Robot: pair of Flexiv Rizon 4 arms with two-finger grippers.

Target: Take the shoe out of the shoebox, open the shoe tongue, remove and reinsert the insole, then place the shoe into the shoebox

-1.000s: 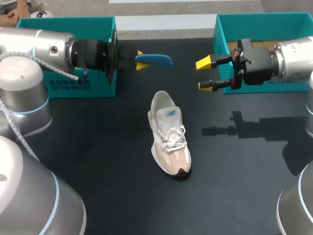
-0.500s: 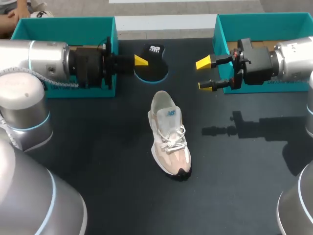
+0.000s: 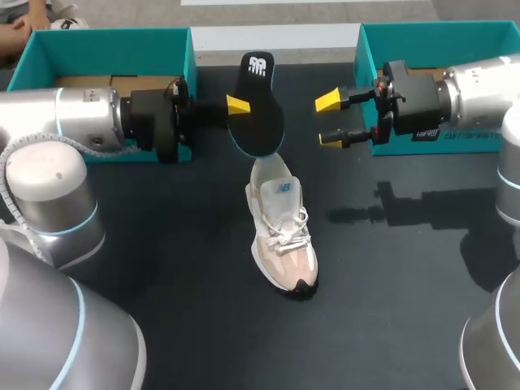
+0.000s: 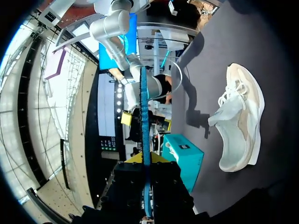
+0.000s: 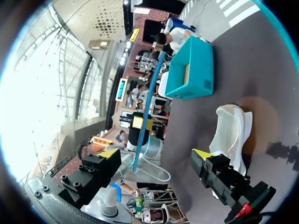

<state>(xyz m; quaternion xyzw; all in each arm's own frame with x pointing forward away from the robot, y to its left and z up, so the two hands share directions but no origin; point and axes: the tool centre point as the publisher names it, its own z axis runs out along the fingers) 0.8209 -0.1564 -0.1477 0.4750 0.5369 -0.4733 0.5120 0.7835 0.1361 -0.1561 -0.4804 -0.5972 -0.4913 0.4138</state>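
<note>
My left gripper (image 3: pixel 237 105) was clamped on the insole (image 3: pixel 260 114), holding it in the air just above the heel of the shoe (image 3: pixel 281 223). The shoe lay on the table (image 3: pixel 406 309), toe toward me and outside both the left box (image 3: pixel 106 32) and the right box (image 3: pixel 439 28). My right gripper (image 3: pixel 329 120) hung beside the insole, fingers spread and empty.

I judged the insole was out and reinsertion was the step in hand. The next move called for passing the insole to my right gripper. My right gripper would likely need to close on the insole.

The head view showed the insole's broad black face. Both wrist views showed it only as a thin blue edge. Both also showed both my left fingers pressing its sides. The right wrist view confirmed that nothing sat between that gripper's yellow tips.
</note>
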